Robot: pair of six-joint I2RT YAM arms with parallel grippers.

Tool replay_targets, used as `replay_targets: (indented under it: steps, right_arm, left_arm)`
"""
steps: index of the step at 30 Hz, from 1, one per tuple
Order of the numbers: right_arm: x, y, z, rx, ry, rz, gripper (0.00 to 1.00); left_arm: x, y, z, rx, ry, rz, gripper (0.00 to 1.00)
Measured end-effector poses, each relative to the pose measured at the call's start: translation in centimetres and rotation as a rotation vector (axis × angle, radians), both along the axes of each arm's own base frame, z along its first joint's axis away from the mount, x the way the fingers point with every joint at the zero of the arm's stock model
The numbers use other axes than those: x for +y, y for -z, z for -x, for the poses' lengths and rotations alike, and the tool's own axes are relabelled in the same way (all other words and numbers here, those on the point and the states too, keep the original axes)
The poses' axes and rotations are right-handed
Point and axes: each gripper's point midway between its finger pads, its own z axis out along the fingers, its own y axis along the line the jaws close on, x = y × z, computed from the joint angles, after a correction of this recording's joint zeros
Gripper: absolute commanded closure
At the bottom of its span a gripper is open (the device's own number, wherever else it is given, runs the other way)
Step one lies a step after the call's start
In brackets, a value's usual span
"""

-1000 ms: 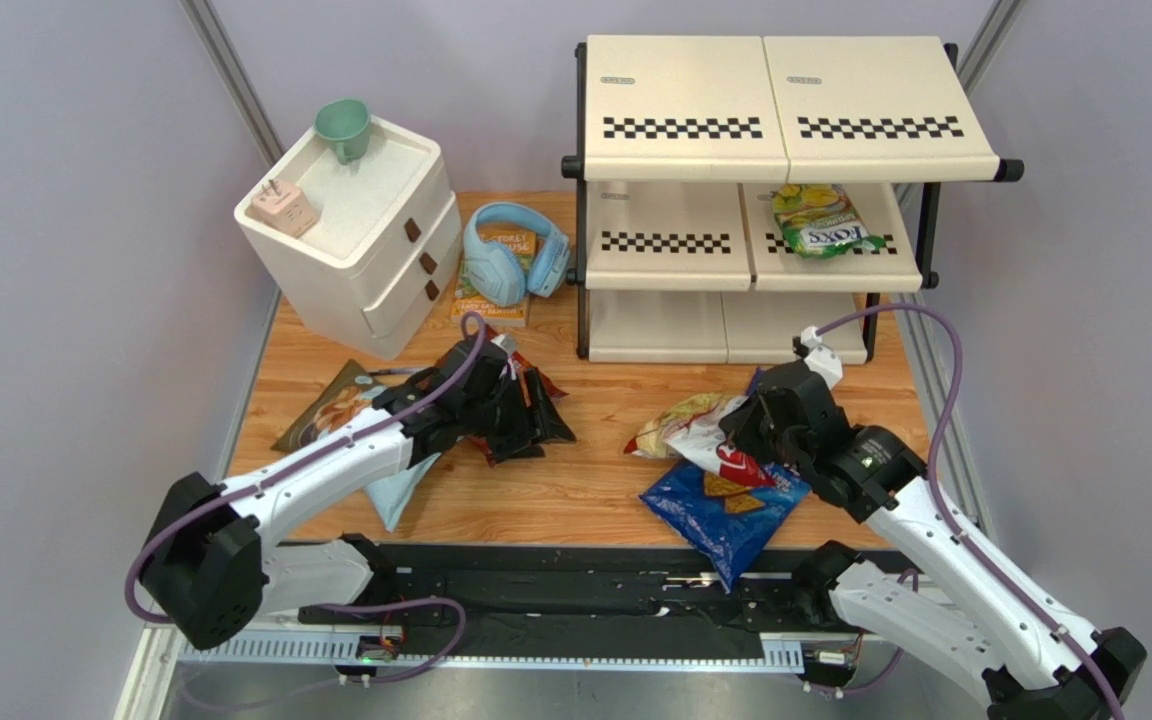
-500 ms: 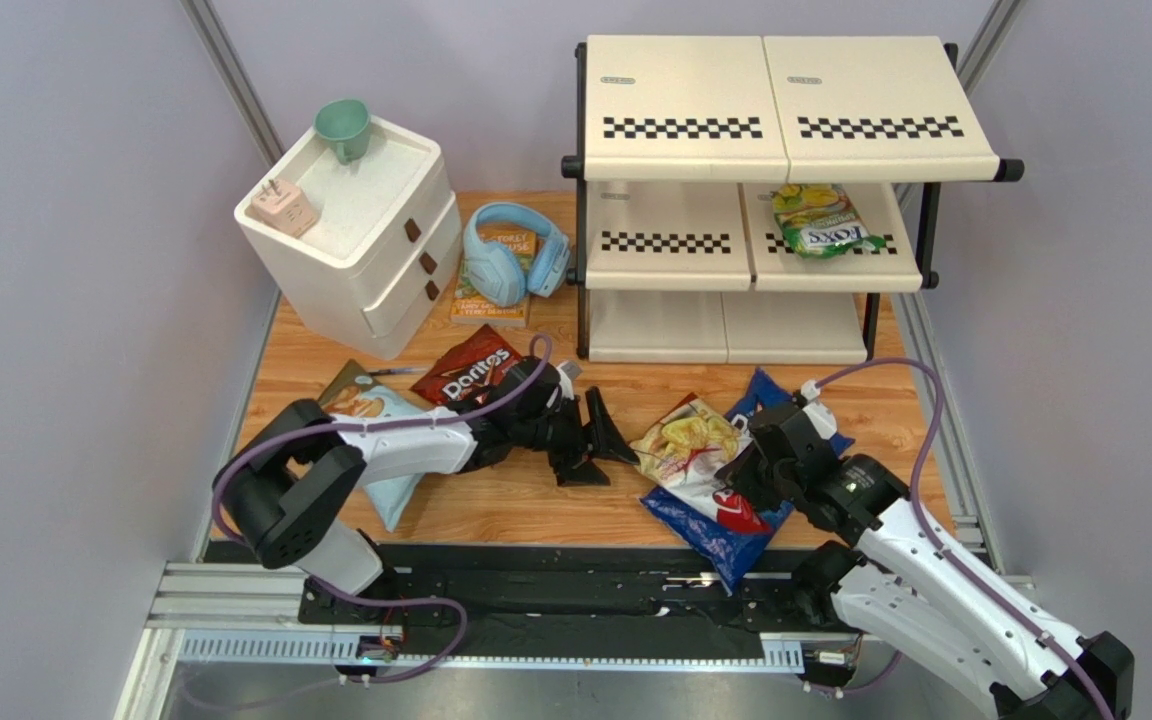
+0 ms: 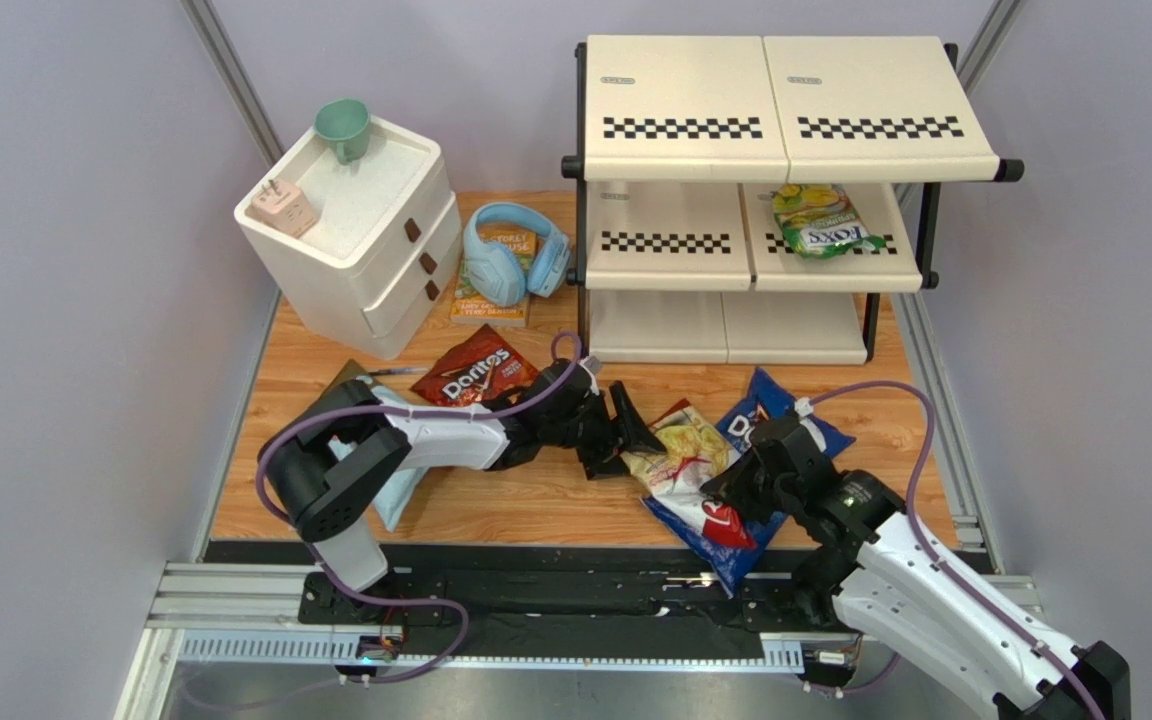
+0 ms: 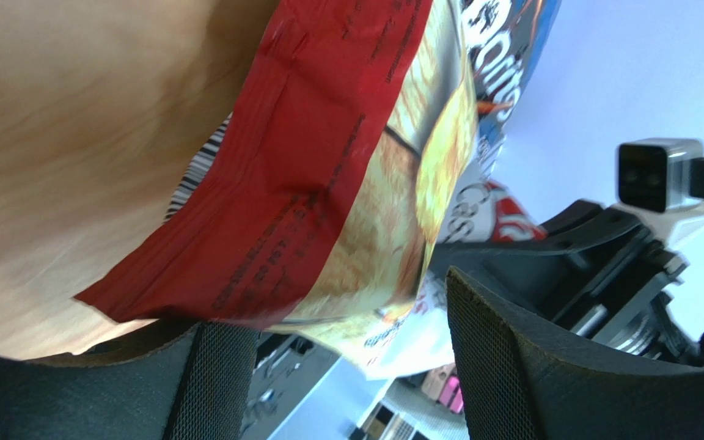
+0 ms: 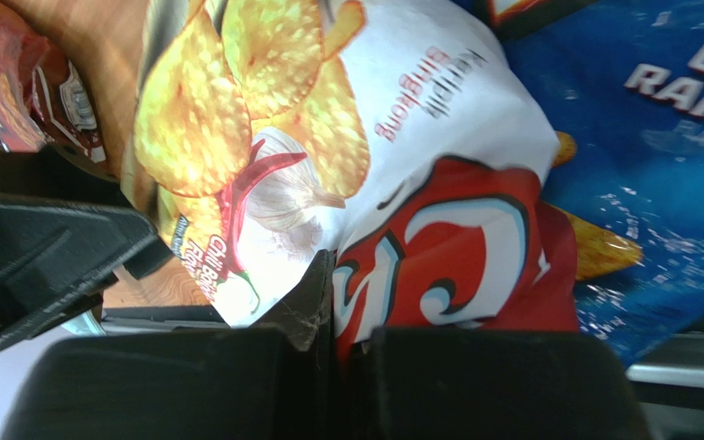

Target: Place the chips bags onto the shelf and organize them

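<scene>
The white-and-red chips bag (image 3: 687,465) lies tilted over the blue Doritos bag (image 3: 755,428). My right gripper (image 3: 740,483) is shut on its red lower end (image 5: 438,257); the gripper (image 5: 356,316) shows pinching the foil. My left gripper (image 3: 623,432) is open, and its jaws straddle the bag's other end (image 4: 328,183) without closing; this gripper (image 4: 356,367) shows wide apart. The red Doritos bag (image 3: 470,368) lies free. The pale-blue cassava bag (image 3: 387,488) is partly under my left arm. The green-yellow bag (image 3: 823,221) lies on the shelf's (image 3: 672,240) middle tier.
A white three-drawer cabinet (image 3: 349,248) with a green cup (image 3: 343,128) stands at the back left. Blue headphones (image 3: 515,252) rest on an orange book (image 3: 480,308) beside the shelf. The blue Doritos bag (image 5: 659,137) fills the right of the right wrist view.
My left gripper left the red Doritos bag and swung right to the white-and-red bag's end. My right gripper drew that bag nearer the front edge.
</scene>
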Motion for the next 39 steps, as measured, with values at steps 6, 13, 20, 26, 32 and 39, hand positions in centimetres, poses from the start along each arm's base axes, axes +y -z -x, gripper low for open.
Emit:
replay_targets:
  steps: [6,13,20,26,32,39]
  right_arm:
    - [0.9,0.7,-0.1,0.001,-0.012,-0.050,0.98]
    - [1.0,0.7,0.2,-0.027,0.005,-0.100,0.97]
    - [0.7,0.8,0.9,-0.063,0.080,-0.234,0.35]
    - [0.6,1.7,1.4,-0.060,0.147,-0.331,0.25]
    - [0.6,1.9,1.1,-0.033,0.183,-0.337,0.24]
    - [0.8,3.4,0.7,0.045,0.183,-0.235,0.31]
  left_arm:
    - [-2.7,0.6,-0.8,-0.013,0.005,-0.023,0.34]
    - [-4.2,1.8,0.1,0.019,-0.009,-0.012,0.92]
    - [-3.4,1.7,0.3,-0.007,-0.043,0.002,0.97]
    - [-3.3,1.7,0.2,-0.006,-0.056,0.009,1.00]
    - [-3.5,1.7,0.1,-0.009,-0.051,0.021,1.00]
    - [-3.4,1.7,-0.1,-0.022,-0.038,0.024,1.00]
